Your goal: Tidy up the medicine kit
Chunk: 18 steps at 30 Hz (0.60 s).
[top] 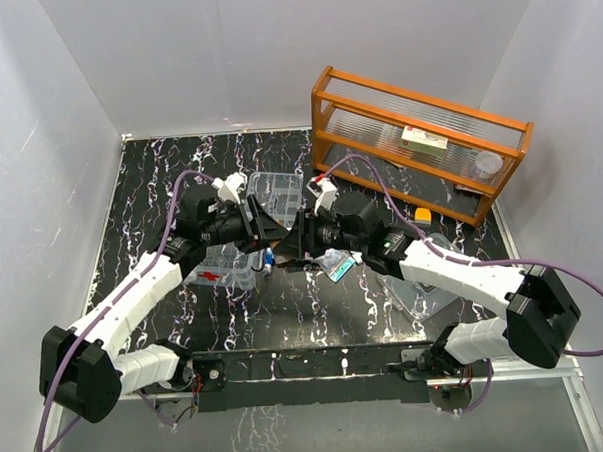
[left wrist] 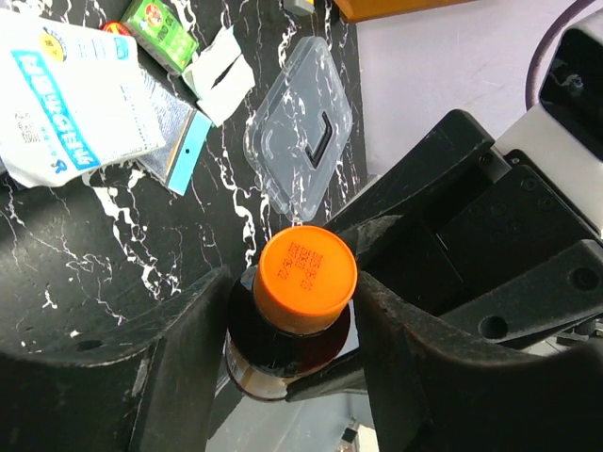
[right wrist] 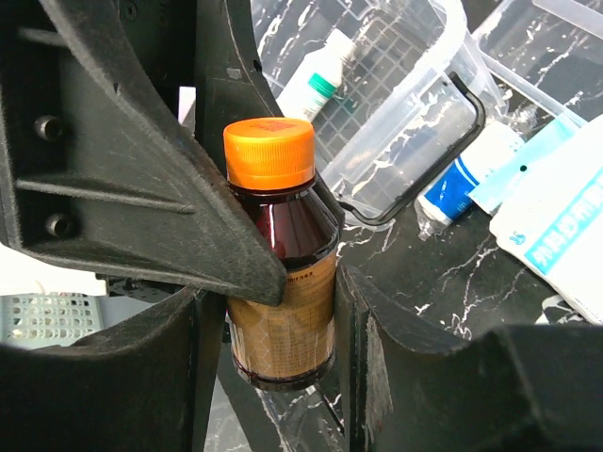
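Item: brown medicine bottle [right wrist: 283,282], orange cap [left wrist: 307,280], upright, seemingly clear of the bench [left wrist: 75,273], caught between both arms at mid-bench. Right jaws: partly open and closed on the labelled body, one of their fingers [right wrist: 141,377] on each side low down. Left jaws: roughly half open, straddling the cap and shoulder higher up; they sit hard by the glass, but whether they actually press on it I cannot tell (the shoulder is lost in shadow). Step in hand, as I judge it: a hand-over between the arms, bound for the medicine kit [right wrist: 415,160]. Done well, the receiving jaws take a firm, square hold under the cap before the other pair lets go. The releasing pair then opens fully and backs off sideways, so the bottle neither tips nor twists. Medicine kit, location: open on the bench beyond the jaws on the left arm's side, near them but not touching, a white bottle [right wrist: 316,80] showing inside. Its lid [left wrist: 283,141] with the dark handle lies flat on the right arm's side, apart from the rest, and a divided tray [top: 280,187] rests behind the meeting jaws. Loose packet [left wrist: 66,104] nearby, unsorted.
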{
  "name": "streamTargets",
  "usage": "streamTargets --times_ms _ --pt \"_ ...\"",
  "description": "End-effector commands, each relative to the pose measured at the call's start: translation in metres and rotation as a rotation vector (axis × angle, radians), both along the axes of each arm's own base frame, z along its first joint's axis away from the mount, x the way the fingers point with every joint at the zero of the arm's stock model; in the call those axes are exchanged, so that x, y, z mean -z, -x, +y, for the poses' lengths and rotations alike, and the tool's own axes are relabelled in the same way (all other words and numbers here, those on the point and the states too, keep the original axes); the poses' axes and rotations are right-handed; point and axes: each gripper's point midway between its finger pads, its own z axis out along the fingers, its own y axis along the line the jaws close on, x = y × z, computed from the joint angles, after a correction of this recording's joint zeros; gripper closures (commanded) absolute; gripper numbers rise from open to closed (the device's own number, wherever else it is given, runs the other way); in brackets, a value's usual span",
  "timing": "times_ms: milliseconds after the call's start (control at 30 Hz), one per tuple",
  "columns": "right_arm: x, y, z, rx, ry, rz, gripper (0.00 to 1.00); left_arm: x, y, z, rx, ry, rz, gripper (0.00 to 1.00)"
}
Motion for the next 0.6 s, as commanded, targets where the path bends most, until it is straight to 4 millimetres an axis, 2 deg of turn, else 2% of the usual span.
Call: streamTargets --times_ms 0,167,333,433,567 --pt "-0.069 -0.002 0.009 -0.019 -0.142 -0.081 0.66 -0.041 -0.004 -0.003 -0.032 0.034 -0.036 0.49" --pt "-0.086 -0.002 0.010 -0.004 -0.181 -0.045 0.65 -0.052 0.002 -0.004 -0.005 0.057 -0.039 0.62" --pt "-0.072 -0.002 0.010 0.010 -0.167 0.016 0.62 -0.058 0.011 0.001 0.029 0.026 -0.101 0.74" --pt "-0.067 -0.002 0.008 0.023 -0.160 0.028 0.52 -0.047 0.019 0.005 0.068 -0.010 -0.111 0.75" --pt "-0.064 0.001 0.006 0.013 -0.137 0.025 0.33 -0.029 0.023 0.009 0.120 -0.079 -0.112 0.75"
